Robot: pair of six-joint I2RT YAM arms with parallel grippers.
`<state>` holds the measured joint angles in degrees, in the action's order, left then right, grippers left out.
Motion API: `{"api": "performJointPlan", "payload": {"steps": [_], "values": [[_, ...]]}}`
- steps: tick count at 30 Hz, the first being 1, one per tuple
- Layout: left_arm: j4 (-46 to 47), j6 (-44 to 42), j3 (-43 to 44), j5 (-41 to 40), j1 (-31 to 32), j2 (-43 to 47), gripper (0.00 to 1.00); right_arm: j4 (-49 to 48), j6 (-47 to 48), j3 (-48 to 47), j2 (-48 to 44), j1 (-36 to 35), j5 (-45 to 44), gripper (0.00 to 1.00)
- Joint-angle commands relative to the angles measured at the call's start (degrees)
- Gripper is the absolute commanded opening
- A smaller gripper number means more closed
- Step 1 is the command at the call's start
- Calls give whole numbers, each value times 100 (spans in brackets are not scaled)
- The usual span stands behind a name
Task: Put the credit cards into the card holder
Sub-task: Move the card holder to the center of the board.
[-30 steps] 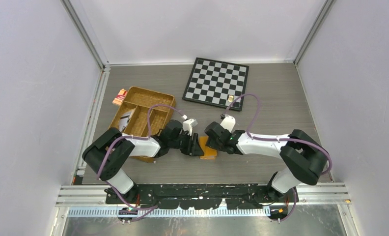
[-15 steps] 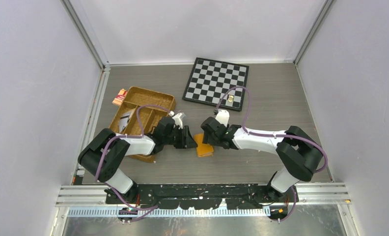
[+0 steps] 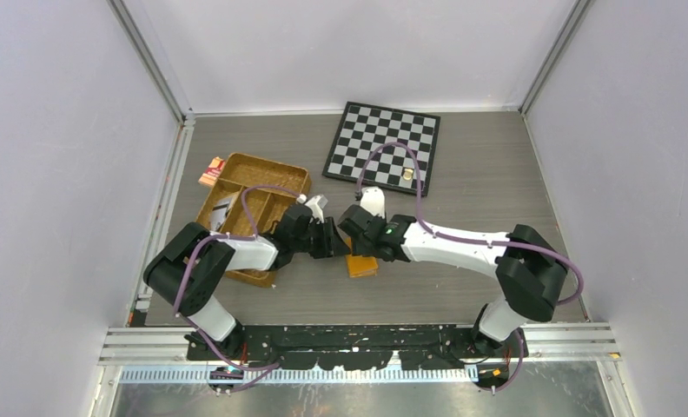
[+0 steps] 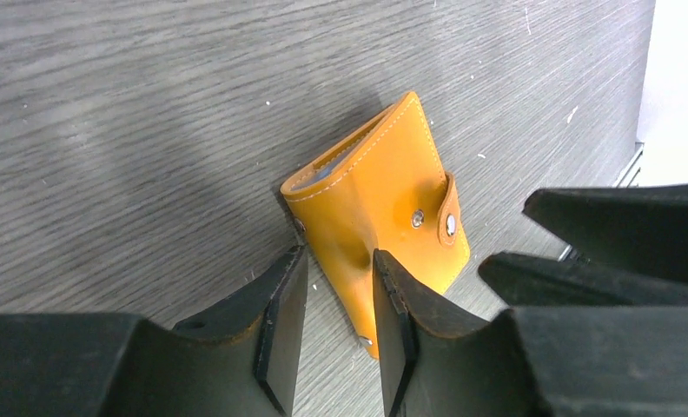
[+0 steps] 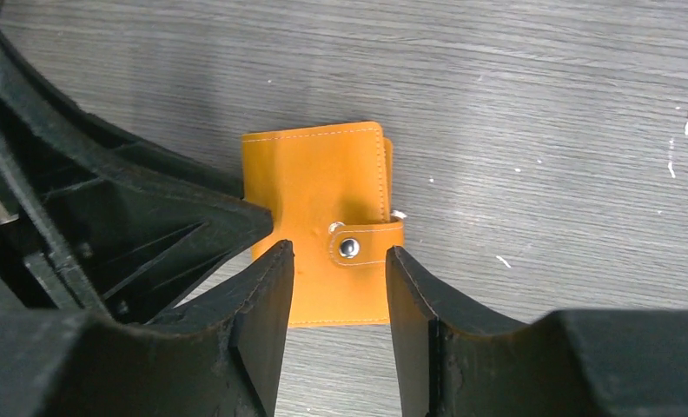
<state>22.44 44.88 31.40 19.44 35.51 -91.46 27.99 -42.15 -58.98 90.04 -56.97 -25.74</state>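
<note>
The orange card holder (image 3: 363,267) lies folded flat on the table between the two arms. In the left wrist view the holder (image 4: 371,195) shows a pale card edge (image 4: 334,167) in its open side, and its snap strap (image 4: 449,221) lies over the front. My left gripper (image 4: 336,261) is open, with the holder's near corner under the gap between its jaws. My right gripper (image 5: 339,250) is open above the holder (image 5: 314,187), over the snap strap (image 5: 351,248). In the top view the left gripper (image 3: 330,241) and the right gripper (image 3: 358,241) nearly touch. No other card shows clearly.
A brown woven divided tray (image 3: 262,161) stands left of the grippers, with a pale dark-marked thing (image 3: 222,208) in one compartment. A red-and-tan packet (image 3: 211,170) lies beside it. A chessboard (image 3: 382,143) with a small gold piece (image 3: 407,175) lies at the back. Walls close in on both sides.
My right gripper has risen and turned a little above the holder, still near the left gripper. My left gripper has moved a little forward. The holder has barely shifted.
</note>
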Motion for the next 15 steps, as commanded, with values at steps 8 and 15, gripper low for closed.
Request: {"api": "performJointPlan", "payload": {"steps": [8, 15], "values": [[-359, -298, 103, -382, -6, -293, 32, 296, 182, -494, 802, -205, -331, 42], [-293, -321, 113, -328, -8, -423, 31, 269, 182, -544, 1063, -237, -344, 35]]}}
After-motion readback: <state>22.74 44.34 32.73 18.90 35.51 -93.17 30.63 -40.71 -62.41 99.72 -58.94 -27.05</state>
